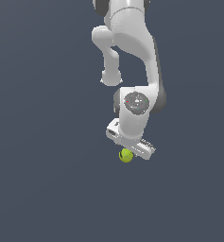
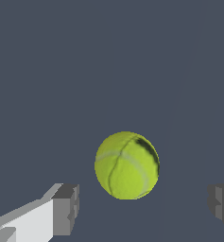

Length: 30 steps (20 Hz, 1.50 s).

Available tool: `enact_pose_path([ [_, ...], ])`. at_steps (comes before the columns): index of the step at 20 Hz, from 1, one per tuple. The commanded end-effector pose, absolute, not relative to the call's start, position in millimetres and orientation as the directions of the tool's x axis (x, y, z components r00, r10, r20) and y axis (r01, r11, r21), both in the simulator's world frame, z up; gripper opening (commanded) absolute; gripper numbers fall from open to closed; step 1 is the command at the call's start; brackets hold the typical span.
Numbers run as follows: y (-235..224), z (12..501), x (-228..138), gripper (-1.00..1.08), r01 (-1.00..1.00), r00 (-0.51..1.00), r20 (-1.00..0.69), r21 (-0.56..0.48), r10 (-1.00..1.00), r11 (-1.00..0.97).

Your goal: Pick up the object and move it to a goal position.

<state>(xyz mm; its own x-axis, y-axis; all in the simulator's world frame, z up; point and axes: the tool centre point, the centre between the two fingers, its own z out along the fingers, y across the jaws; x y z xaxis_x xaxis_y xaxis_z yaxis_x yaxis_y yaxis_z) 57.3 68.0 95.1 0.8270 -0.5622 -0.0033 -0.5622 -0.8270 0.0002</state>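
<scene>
Slate-blue counter [image 1: 42, 189]: flat, bare, unmarked, filling both views.

White arm [image 1: 132, 42]: glossy, jointed, reaching down from the top edge of the exterior view; upper links cut off by the frame.

Grey-tipped claw [image 2: 144, 203]: spread wide, nothing gripped, one finger [image 2: 66, 208] on either side of the wrist view with open space between. In the exterior view mostly masked by the hand housing.

Yellow-green ball [image 1: 126, 155]: small, dark curved seams, resting on the counter just below the hand. In the wrist view seated roughly between the fingers but beyond their tips, clearly narrower than the gap, touching neither.

Risks, as judged: closing too high would pinch above the widest part and squirt the ball out; an off-centre descent could nudge it into a roll, a round thing on a flat surface having nothing to stop it.

Not determinable: goal position, unmarked in either view; height of fingertips above the counter; far finger, clipped at the frame edge.
</scene>
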Motion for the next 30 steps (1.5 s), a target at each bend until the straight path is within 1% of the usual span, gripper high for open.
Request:
enact_pose_path([
  [1, 69.5, 92.9, 59.4, 1.0, -0.581, 0.814, -0.001, 0.0, -0.581, -0.814],
  [10, 70.9, 87.9, 60.2, 1.0, -0.591, 0.807, -0.001, 0.0, -0.591, -0.807],
  [19, 70.5, 46.9, 59.2, 1.0, -0.594, 0.805, 0.0, 0.0, -0.594, -0.805],
  [25, 70.6, 41.2, 60.7, 1.0, -0.594, 0.804, 0.0, 0.0, -0.594, -0.804],
  [26, 70.6, 41.2, 60.7, -1.0, -0.594, 0.804, 0.0, 0.0, -0.594, -0.804],
  [30, 70.6, 41.2, 60.7, -1.0, -0.594, 0.804, 0.0, 0.0, -0.594, -0.804],
])
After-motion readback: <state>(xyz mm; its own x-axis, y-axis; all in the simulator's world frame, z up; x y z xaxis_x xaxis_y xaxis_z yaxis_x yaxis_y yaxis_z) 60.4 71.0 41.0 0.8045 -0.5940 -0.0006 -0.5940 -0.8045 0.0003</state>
